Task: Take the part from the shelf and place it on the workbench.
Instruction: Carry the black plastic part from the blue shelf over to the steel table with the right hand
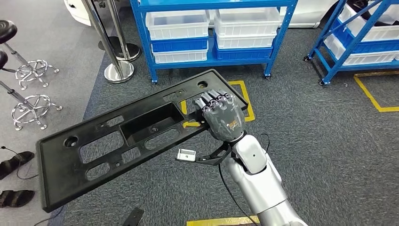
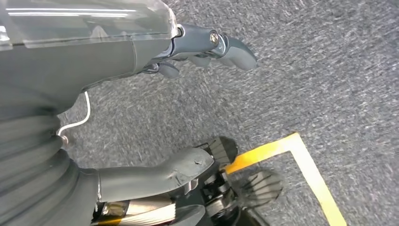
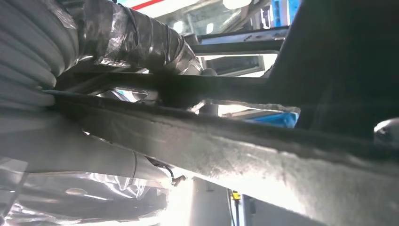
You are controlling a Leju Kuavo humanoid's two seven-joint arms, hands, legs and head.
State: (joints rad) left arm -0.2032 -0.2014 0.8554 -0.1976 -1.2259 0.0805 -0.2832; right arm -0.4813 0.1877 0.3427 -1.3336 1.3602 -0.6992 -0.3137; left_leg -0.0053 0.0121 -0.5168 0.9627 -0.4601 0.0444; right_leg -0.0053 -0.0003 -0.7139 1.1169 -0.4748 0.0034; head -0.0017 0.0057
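Observation:
The part is a long flat black plastic panel (image 1: pixel 117 136) with several cut-outs, carried in the air over the grey carpet and tilted down toward my left side. My right hand (image 1: pixel 221 115) grips its near right edge, fingers curled over the top face. Seen up close in the right wrist view, the panel's edge (image 3: pixel 263 141) runs across the frame with my right hand (image 3: pixel 136 40) wrapped around it. My left hand (image 2: pixel 207 44) hangs over the carpet, fingers slightly curled and apart, holding nothing.
A blue shelf rack (image 1: pixel 211 28) with white and blue bins stands ahead, a second blue rack (image 1: pixel 357 37) at the right. Chrome stanchion bases (image 1: pixel 117 70) and stool legs (image 1: pixel 33 108) are at the left. Yellow floor tape (image 1: pixel 371 94) marks the carpet. Shoes (image 1: pixel 14 162) lie at the far left.

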